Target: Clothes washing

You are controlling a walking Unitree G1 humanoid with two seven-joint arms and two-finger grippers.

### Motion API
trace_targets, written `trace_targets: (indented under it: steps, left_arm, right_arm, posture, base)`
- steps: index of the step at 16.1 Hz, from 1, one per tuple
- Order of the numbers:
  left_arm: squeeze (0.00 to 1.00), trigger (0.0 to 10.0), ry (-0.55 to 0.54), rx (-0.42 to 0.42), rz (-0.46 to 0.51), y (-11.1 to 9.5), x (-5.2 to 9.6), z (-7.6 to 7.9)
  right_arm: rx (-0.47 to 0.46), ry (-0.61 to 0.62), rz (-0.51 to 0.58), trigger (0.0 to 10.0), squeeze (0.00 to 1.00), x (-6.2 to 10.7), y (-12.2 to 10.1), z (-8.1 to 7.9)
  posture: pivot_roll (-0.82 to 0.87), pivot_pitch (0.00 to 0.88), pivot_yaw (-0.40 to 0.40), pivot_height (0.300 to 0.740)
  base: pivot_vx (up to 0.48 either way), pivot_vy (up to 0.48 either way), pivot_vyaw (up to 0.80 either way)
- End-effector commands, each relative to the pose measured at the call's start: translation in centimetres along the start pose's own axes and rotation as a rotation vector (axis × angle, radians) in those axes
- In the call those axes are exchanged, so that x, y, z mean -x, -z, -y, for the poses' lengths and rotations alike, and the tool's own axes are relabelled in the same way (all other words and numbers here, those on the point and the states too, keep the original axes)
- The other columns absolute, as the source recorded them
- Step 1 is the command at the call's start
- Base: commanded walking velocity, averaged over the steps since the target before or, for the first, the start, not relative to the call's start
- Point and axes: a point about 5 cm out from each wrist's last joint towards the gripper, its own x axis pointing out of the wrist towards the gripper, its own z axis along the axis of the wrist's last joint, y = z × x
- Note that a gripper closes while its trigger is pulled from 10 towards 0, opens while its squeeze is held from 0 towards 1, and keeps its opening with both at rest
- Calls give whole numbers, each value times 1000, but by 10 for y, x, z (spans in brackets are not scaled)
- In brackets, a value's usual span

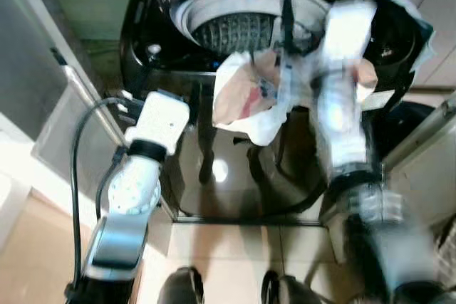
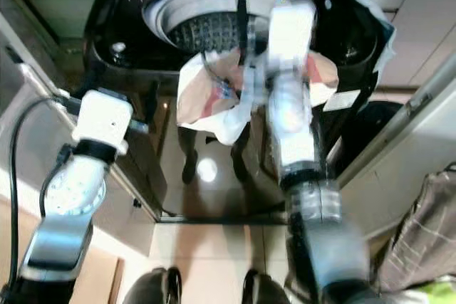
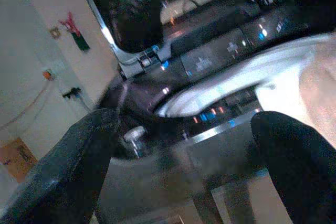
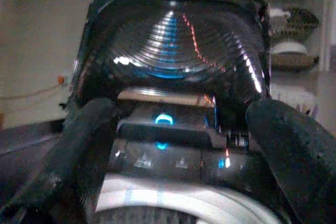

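Loading the washing machine (image 1: pixel 285 48) seems the step in hand, and doing it well means getting the whole garment (image 1: pixel 246 97) past the white rim and down into the drum (image 1: pixel 231 32), not leaving it draped where the lid would catch it. The pale cloth, with reddish patches, hangs over the front lip of the opening, part on the rim and part trailing down the glossy black front. The right arm reaches over it, blurred, and the right pincer (image 4: pixel 173 145) stands with its two black fingers spread wide apart, empty, pointing at the lit control panel (image 4: pixel 168 156) and the raised lid (image 4: pixel 170 40); the white rim lies just below it, so the cloth sits beneath and slightly short of the fingers. A good next move would bring this pincer lower onto the bunched part on the rim and push or lift it inward. The left pincer (image 3: pixel 184 171) is likewise open and empty, held beside the machine's front left corner, with the garment's edge near one finger.
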Motion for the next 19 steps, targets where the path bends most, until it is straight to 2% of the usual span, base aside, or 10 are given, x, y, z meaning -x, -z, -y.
trace_targets:
  steps: [1, 2, 3, 5, 6, 8, 11, 15, 19]
  left_arm:
    - [0, 10000, 17, 1, 5, -1, 3, 0]
    - [0, 10000, 21, 0, 0, 0, 6, -2]
    - [0, 10000, 22, 1, 1, -1, 7, -3]
    - [0, 10000, 36, -9, -17, -1, 15, -8]
    - [0, 10000, 41, -17, -23, -2, 19, -10]
    - [0, 10000, 49, -36, -29, -3, 23, -15]
    - [0, 10000, 46, -58, -41, -6, 29, -23]
    - [0, 10000, 34, -74, -55, -8, 34, -27]
    - [0, 10000, 19, -71, -62, -9, 35, -26]
  right_arm:
    - [-9, -1, 65, 10000, 0, 1, -19, -3]
    - [-10, -3, 10, 10000, 0, 28, -12, -5]
    - [-17, 6, -11, 10000, 0, 32, -10, -4]
    - [-33, 0, -138, 10000, 0, 64, 11, -11]
    - [-35, -6, -191, 10000, 0, 73, 18, -14]
    - [-39, -6, -284, 10000, 0, 82, 35, -19]
    - [-25, -25, -356, 10000, 0, 77, 54, -26]
    - [-28, -26, -395, 10000, 0, 65, 64, -31]
    - [-6, -40, -299, 10000, 0, 42, 53, -34]
  posture:
    - [28, 143, 52, 740]
    - [25, 175, 65, 740]
    - [25, 175, 65, 740]
    - [52, 224, 94, 740]
    - [75, 237, 104, 740]
    - [110, 249, 116, 740]
    - [152, 247, 120, 740]
    - [183, 234, 105, 740]
    - [182, 223, 80, 740]
  base:
    - [0, 0, 0]
    - [0, 0, 0]
    - [0, 0, 0]
    - [0, 0, 0]
    - [0, 0, 0]
    - [0, 0, 0]
    - [0, 0, 0]
    - [0, 0, 0]
    - [0, 0, 0]
